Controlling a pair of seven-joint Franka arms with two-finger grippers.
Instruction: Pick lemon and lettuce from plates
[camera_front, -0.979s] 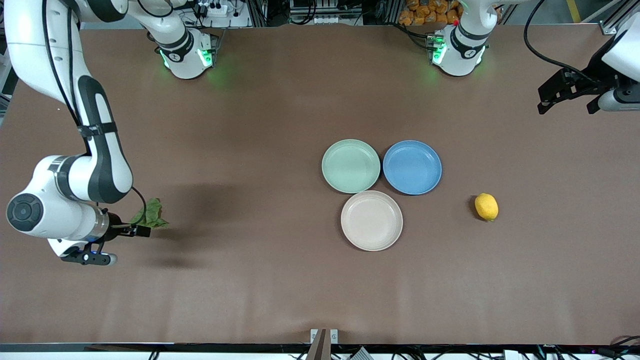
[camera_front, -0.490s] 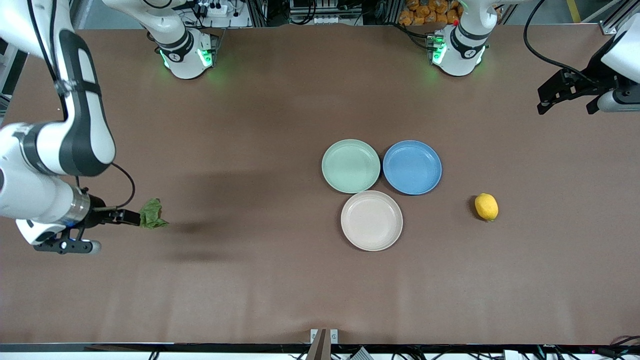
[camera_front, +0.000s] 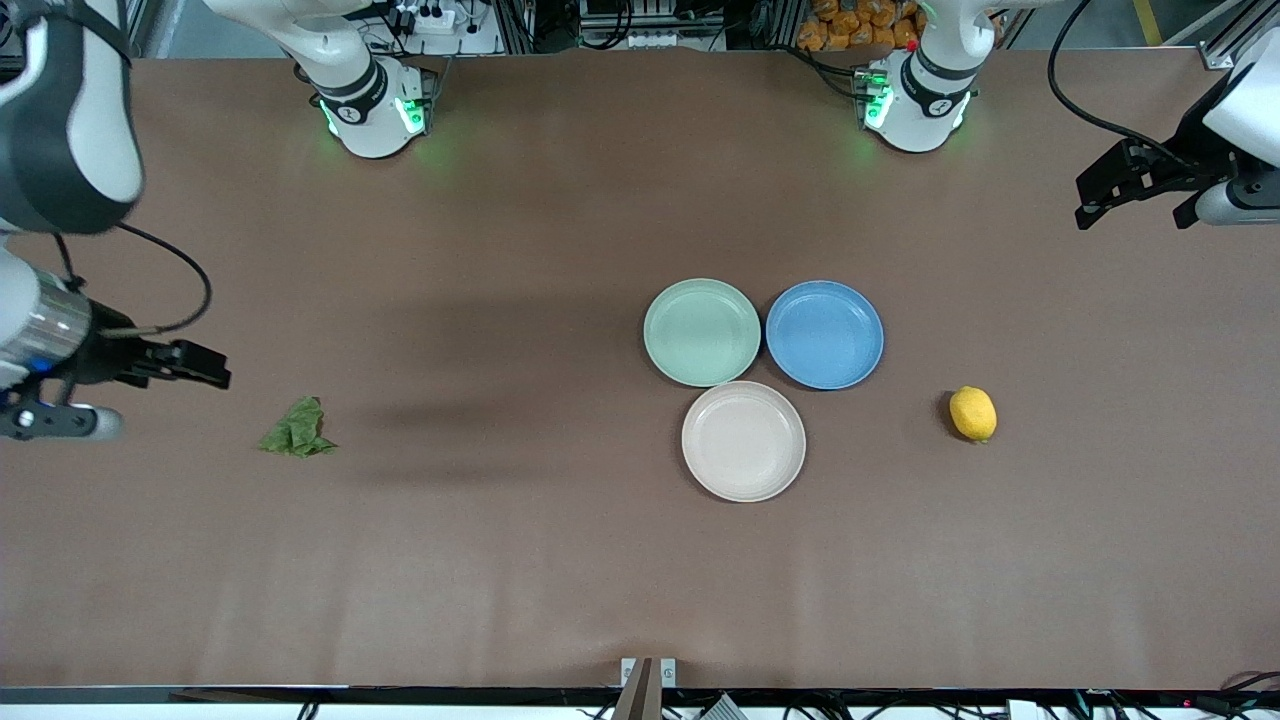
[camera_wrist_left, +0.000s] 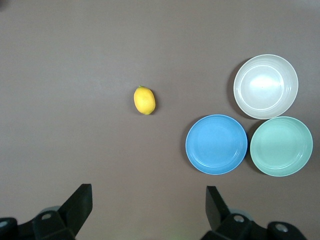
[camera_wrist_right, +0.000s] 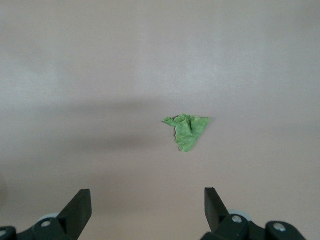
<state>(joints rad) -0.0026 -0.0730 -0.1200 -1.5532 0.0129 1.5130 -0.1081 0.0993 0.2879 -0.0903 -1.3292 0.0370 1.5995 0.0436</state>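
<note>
Both arms cut off by front view's edges; right gripper (camera_front: 205, 365) barely inside frame.

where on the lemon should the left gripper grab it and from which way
Probably across the lemon's narrow middle, coming straight down from above. It lies on its side on the bare table with its pointed tips at the ends, so the fingers should close on the rounded flanks, not the tips. Nothing stands close beside it; the blue plate is well apart. The left gripper is open.

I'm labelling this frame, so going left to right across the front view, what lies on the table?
lettuce → mint green plate → beige plate → blue plate → lemon
</note>
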